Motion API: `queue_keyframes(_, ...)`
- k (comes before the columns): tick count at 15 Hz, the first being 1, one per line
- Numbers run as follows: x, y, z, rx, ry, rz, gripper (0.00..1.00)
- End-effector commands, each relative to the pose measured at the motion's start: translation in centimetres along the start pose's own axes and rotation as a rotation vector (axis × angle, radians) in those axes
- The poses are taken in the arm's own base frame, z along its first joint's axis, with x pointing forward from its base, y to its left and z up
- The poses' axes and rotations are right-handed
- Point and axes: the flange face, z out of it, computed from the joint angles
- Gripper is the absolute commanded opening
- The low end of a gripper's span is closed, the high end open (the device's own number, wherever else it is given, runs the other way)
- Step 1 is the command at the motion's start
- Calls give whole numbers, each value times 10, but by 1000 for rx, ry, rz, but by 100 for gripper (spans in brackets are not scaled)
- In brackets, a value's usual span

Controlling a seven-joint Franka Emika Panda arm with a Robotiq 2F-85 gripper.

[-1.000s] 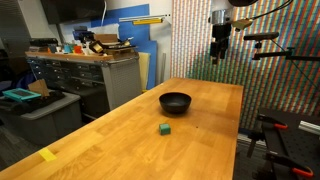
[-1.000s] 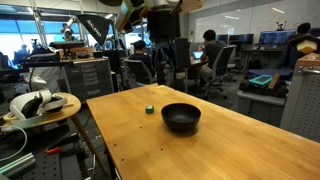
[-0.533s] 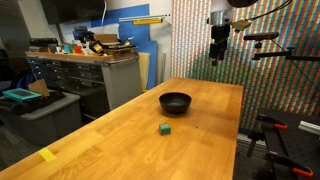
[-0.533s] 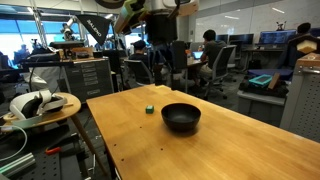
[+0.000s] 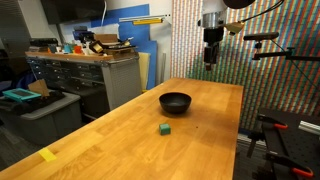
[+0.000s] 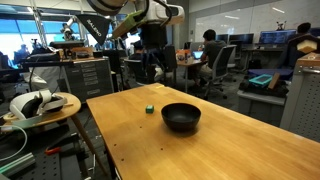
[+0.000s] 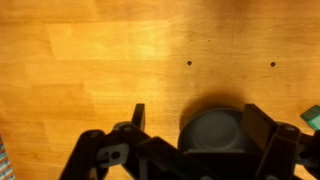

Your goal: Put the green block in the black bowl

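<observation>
The hand hangs high above the bench. The wrist view shows its two fingers spread wide with nothing between them. The green block sits on the bare wood, near the black bowl but not touching it. In the wrist view the bowl lies almost straight below the hand, while the block only peeks in at the right edge.

The step in hand looks like the approach to the block, and it has hardly begun. To do it well, slide the hand sideways off the bowl until the block sits centred between the fingers, and only then descend. The block is tiny, so square the fingers to two of its flat sides. Come straight down and keep the fingers spread until they straddle it. Stay clear of the bowl's rim on the way.
</observation>
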Motion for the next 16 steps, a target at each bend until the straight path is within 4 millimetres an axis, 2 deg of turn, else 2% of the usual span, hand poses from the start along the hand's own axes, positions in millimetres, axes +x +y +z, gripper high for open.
queue_keyframes(1, 21, -33, 4, -1, 20, -115, 100)
queue_keyframes(9, 54, -112, 24, 88, 58, -427, 100)
queue_keyframes(12, 59, -144, 30, 129, 41, -575, 100)
queue_keyframes(16, 65, -173, 43, 122, 54, -775, 100)
